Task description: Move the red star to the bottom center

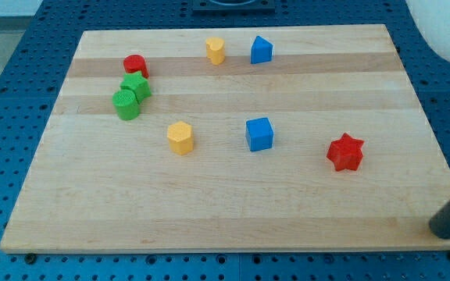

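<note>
The red star (344, 152) lies on the wooden board (233, 211), right of centre and a little below the middle. My rod enters from the view's lower right corner; my tip (442, 230) rests at the board's bottom right edge, well to the right of and below the red star, touching no block.
A blue cube (259, 133) sits left of the star. A yellow hexagonal block (180, 137) lies further left. Two green blocks (130, 97) and a red cylinder (135, 65) cluster at the upper left. A yellow block (216, 50) and a blue block (261, 50) sit near the top.
</note>
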